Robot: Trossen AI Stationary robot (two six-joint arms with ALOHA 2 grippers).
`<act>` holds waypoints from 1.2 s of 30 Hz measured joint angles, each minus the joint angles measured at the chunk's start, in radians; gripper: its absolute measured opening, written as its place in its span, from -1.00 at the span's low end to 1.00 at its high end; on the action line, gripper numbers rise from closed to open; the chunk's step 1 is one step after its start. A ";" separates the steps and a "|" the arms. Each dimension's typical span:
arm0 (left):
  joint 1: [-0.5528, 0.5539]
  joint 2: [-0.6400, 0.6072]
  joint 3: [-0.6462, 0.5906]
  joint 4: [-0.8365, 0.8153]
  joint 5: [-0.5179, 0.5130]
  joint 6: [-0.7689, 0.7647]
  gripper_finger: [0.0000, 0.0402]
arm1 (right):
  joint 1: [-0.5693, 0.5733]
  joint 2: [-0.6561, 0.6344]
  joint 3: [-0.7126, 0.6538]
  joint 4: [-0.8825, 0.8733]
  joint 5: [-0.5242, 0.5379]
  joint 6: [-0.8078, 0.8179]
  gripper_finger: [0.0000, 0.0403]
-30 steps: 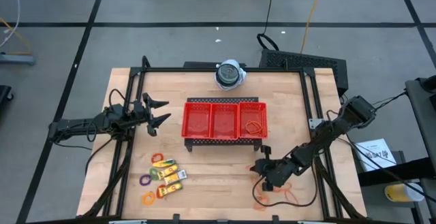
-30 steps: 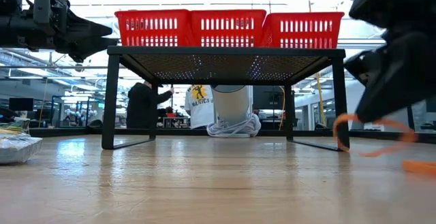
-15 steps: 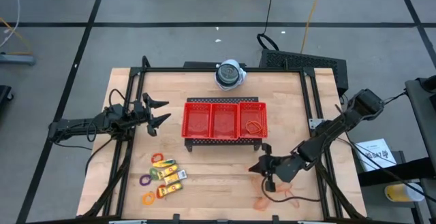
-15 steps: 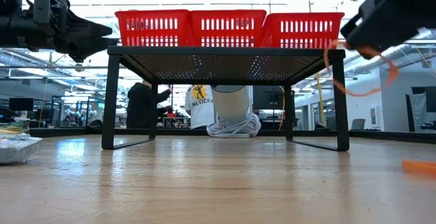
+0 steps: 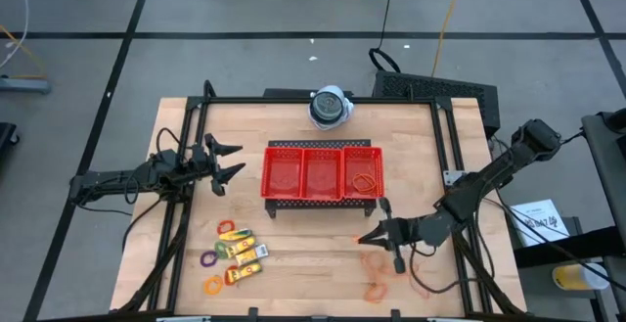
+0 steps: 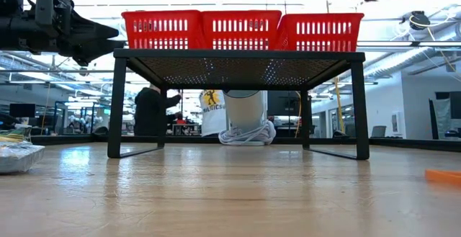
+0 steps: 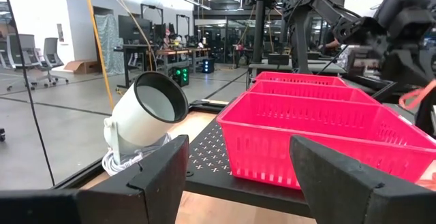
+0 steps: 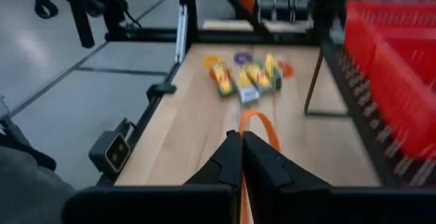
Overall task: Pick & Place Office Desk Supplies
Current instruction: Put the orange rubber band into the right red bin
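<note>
A white shirt [image 6: 213, 114] on a person in the room beyond the counter carries dark lettering, too small to read. The yellow packets [image 5: 241, 251] bear printed labels, also illegible. A white paper [image 5: 540, 220] beside the counter shows handwriting that cannot be made out.

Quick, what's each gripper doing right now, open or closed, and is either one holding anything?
Left gripper: open, holding nothing, left of the red mesh tray.
Right gripper: shut on a thin orange rubber-band loop, raised above the table.

Orange rubber band [image 8: 257, 125] hanging pinched, yellow packets [image 5: 245, 253] clustered, rings [image 5: 208, 259] beside
</note>
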 joint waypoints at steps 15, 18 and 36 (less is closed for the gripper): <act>0.000 0.000 0.000 0.000 0.000 0.000 0.33 | -0.127 -0.102 0.000 0.066 0.150 -0.122 -1.00; 0.000 0.000 0.000 0.000 0.000 0.000 0.33 | -0.165 -0.112 0.000 0.066 0.150 -0.128 -1.00; 0.000 0.000 0.000 0.000 0.000 0.000 0.33 | -0.360 -0.113 0.000 0.009 0.150 -0.136 -1.00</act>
